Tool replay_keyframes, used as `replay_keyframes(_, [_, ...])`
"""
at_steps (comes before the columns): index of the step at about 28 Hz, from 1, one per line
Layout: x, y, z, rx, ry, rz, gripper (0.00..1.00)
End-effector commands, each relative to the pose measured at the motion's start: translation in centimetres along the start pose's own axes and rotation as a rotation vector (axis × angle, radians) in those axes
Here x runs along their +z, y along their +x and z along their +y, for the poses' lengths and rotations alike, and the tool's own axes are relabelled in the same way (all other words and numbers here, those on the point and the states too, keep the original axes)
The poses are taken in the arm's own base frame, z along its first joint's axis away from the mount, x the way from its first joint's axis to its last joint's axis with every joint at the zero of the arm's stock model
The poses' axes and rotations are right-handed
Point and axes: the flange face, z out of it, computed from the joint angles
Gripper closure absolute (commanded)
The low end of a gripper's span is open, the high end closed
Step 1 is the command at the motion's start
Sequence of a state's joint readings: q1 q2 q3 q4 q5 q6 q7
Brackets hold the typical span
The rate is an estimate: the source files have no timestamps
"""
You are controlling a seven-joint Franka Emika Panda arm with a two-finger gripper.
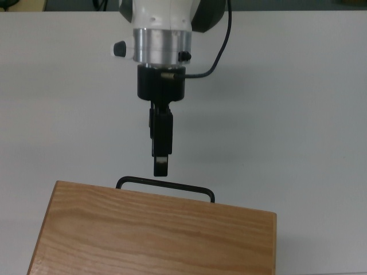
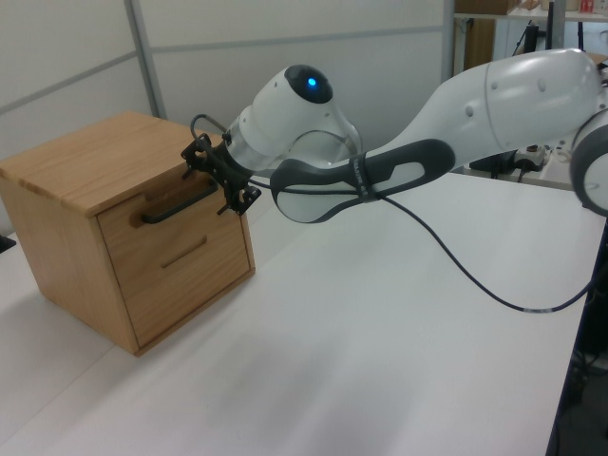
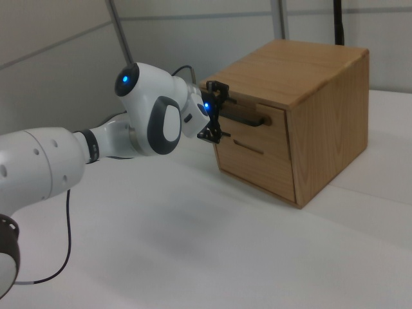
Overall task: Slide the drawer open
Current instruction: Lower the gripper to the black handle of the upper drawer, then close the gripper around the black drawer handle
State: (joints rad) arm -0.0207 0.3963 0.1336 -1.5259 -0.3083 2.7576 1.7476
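Observation:
The drawer (image 2: 190,221) sits shut in the upper front of a wooden box casing (image 2: 90,157). Its black bar handle (image 2: 176,203) sticks out from the front panel. My gripper (image 2: 220,178) hovers open at the handle's end on the left view's right, one finger above the bar's level and one below. In the top view the gripper (image 1: 161,166) points at the handle (image 1: 172,185) and stops just short of it. The right view shows the gripper (image 3: 215,111) level with the handle (image 3: 248,118) and the drawer front (image 3: 270,125), not touching the bar.
The box stands on a wide white table (image 2: 399,313). A thin slot (image 2: 183,252) marks the box front below the drawer. A black cable (image 2: 475,285) trails from the arm over the table. Grey wall panels stand behind the box.

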Motion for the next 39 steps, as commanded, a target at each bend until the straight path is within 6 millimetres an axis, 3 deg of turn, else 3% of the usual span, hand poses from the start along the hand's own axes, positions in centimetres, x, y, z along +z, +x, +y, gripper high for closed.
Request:
replay_keyframes(1, [0.6, -0.3, -0.7, -0.016, 0.023, 0.012, 0.29])
replay_keyframes(3, [0.8, -0.3, -0.5, -0.028, 0.021, 0.018, 0.35])
replay_keyframes(6, [1.2, -0.4, -0.2, -0.053, 0.014, 0.026, 0.6])
replay_keyframes(9, [1.2, -0.4, -0.2, -0.063, 0.011, 0.031, 0.72])
replay_keyframes(24, [1.8, -0.7, 0.7, -0.143, -0.003, 0.062, 0.72])
replay_keyframes(26, [1.9, -0.6, 0.8, -0.145, -0.004, 0.064, 0.69])
replay_keyframes(27, [1.9, -0.5, 0.8, -0.139, -0.004, 0.065, 0.61])
replay_keyframes(28, [1.8, -0.5, 0.7, -0.135, -0.003, 0.065, 0.41])
replay_keyframes(32, [1.5, 0.3, 0.4, -0.122, 0.006, 0.072, 0.22])
replay_keyframes(39, [1.7, 0.4, 0.5, -0.133, 0.004, 0.075, 0.21])
